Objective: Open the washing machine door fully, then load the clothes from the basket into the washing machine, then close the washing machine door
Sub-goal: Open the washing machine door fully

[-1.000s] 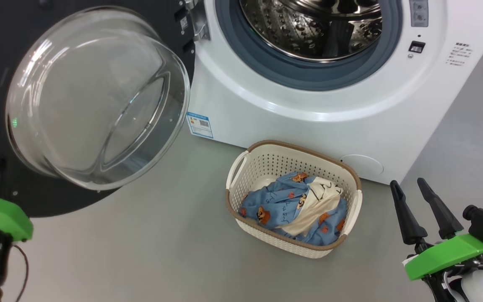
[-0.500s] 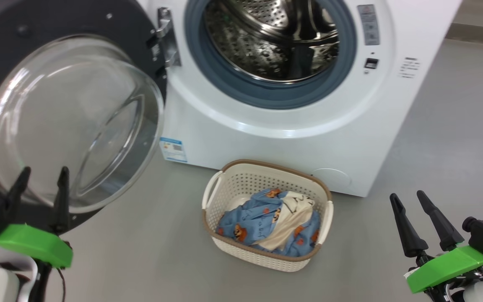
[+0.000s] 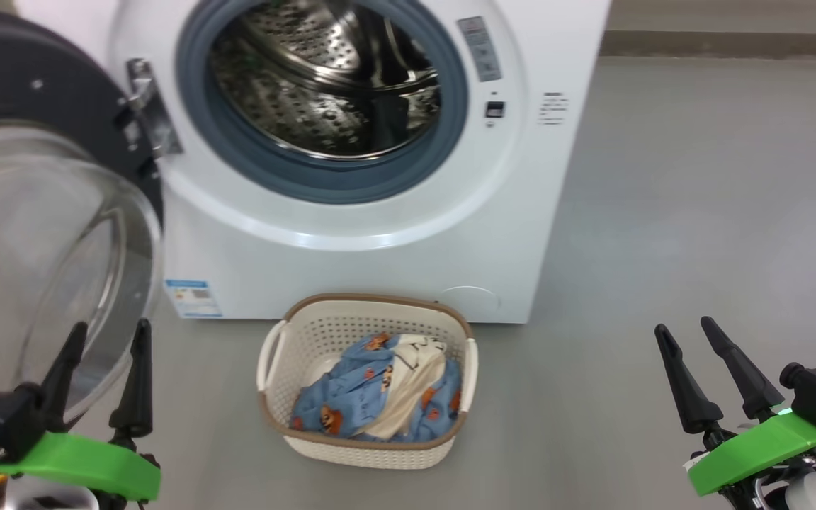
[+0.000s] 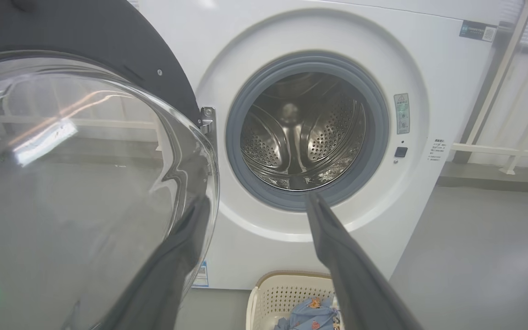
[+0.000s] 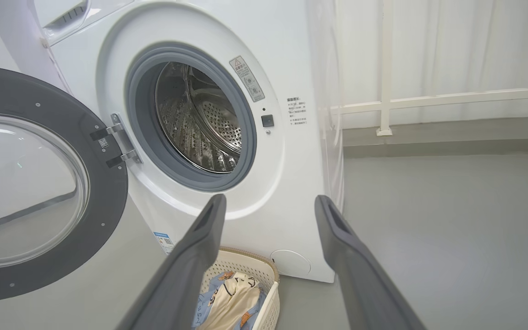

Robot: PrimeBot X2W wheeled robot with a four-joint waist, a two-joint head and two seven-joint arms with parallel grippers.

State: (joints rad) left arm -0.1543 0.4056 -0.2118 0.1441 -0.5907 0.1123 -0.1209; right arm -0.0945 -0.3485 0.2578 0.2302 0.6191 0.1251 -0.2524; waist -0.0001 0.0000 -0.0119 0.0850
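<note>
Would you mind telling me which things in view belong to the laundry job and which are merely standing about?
Belongs to the job:
washing machine
its open door
basket
clothes in the basket

Just about:
white railing
blue label on the machine's front
</note>
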